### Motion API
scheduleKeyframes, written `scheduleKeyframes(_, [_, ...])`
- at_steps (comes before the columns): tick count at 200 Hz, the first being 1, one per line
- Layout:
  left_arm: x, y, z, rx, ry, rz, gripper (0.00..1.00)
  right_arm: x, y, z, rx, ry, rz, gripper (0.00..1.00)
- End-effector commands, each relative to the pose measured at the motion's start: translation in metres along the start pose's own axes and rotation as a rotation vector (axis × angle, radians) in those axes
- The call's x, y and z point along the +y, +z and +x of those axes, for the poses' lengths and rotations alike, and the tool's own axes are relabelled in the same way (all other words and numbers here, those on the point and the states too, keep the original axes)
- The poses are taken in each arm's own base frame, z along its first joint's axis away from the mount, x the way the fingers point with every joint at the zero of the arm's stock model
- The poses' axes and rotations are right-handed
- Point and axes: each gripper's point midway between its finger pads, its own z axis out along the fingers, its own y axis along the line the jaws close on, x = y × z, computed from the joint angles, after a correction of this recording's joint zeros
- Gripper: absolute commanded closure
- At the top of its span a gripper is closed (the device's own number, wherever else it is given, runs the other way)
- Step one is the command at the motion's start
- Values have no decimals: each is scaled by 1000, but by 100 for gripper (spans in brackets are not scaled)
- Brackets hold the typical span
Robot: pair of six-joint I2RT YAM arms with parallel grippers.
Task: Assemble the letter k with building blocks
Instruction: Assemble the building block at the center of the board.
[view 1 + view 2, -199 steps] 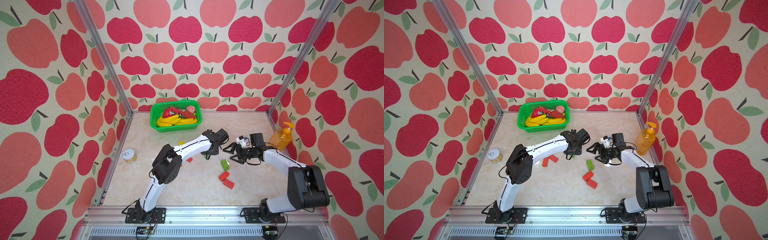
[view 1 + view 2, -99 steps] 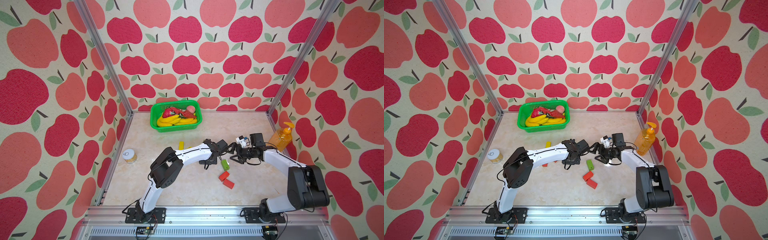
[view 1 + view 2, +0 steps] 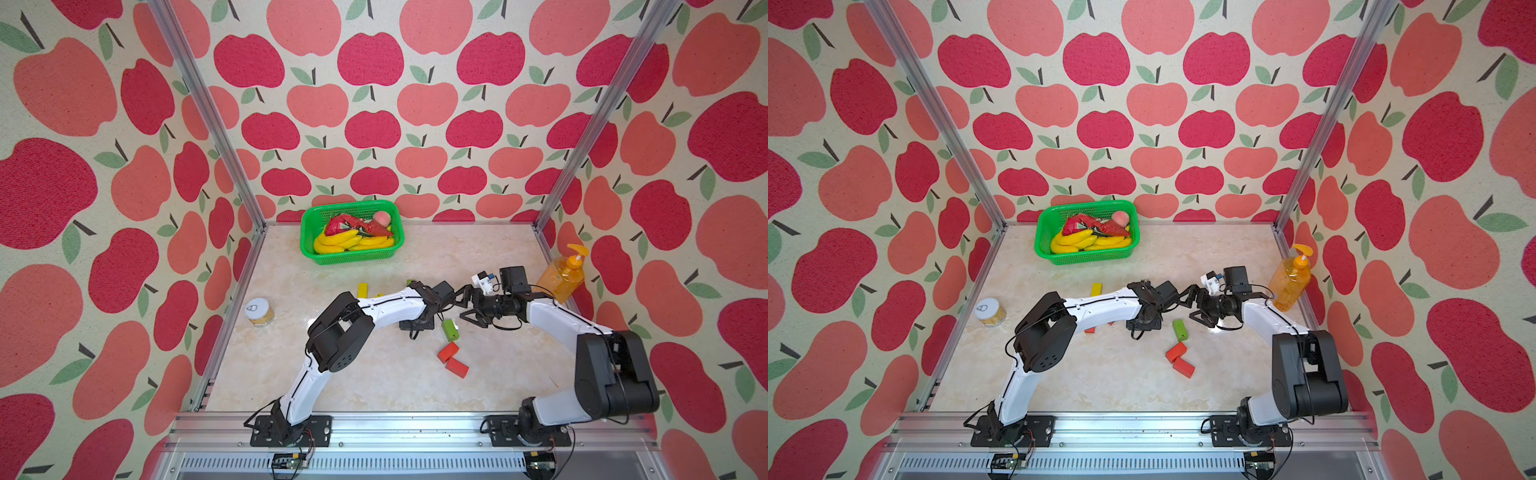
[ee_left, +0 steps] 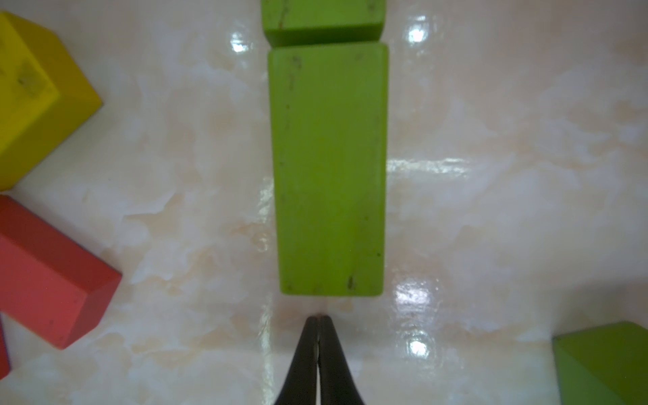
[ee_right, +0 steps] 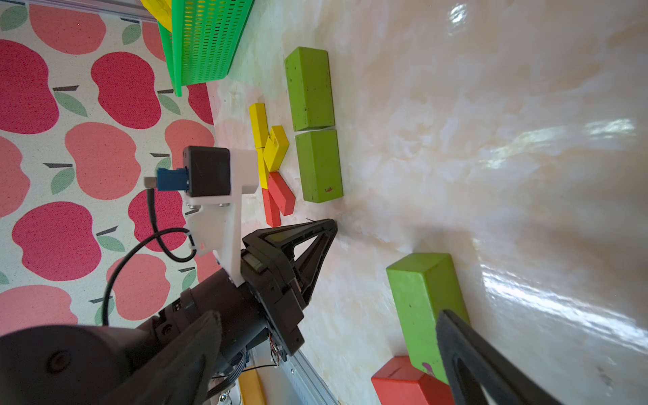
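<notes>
My left gripper (image 4: 318,319) is shut and empty, its tips on the table just short of the end of a green building block (image 4: 329,168). That block lies end to end with a second green one (image 4: 322,21). Beside them are a yellow block (image 4: 31,94) and a red block (image 4: 45,273). The right wrist view shows the same green pair (image 5: 319,164) with yellow (image 5: 276,147) and red (image 5: 282,193) blocks alongside. My right gripper (image 3: 462,307) stands open, one finger (image 5: 473,357) next to a loose green block (image 3: 450,329). Two red blocks (image 3: 452,359) lie nearer the front.
A green basket (image 3: 307,232) of toy bananas and other fruit stands at the back. An orange pump bottle (image 3: 561,278) is by the right wall and a small can (image 3: 259,311) by the left wall. Yellow blocks lie behind the left arm.
My left gripper has shut and swung forward and down to the table at the near end of the green row. The right arm has hardly moved.
</notes>
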Motion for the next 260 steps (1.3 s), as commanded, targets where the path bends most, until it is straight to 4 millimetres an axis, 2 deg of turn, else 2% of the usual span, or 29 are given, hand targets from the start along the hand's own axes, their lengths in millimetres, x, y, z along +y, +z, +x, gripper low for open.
scheduleKeyframes(1, [-5, 2, -9, -11, -14, 15, 92, 5, -1, 2, 2, -16, -26, 1])
scheduleKeyframes(81, [-7, 1, -20, -23, -17, 19, 91, 5, -1, 2, 3, -19, -27, 1])
scheduleKeyframes(200, [-5, 3, -25, -13, -9, -1, 90, 5, 0, 2, 6, -18, -27, 1])
scheduleKeyframes(227, [-17, -2, -15, 4, 24, 34, 90, 5, 0, 2, 3, -20, -25, 1])
scheduleKeyframes(260, [-36, -25, 0, -11, 93, 77, 84, 5, -1, 1, -2, -23, -23, 1])
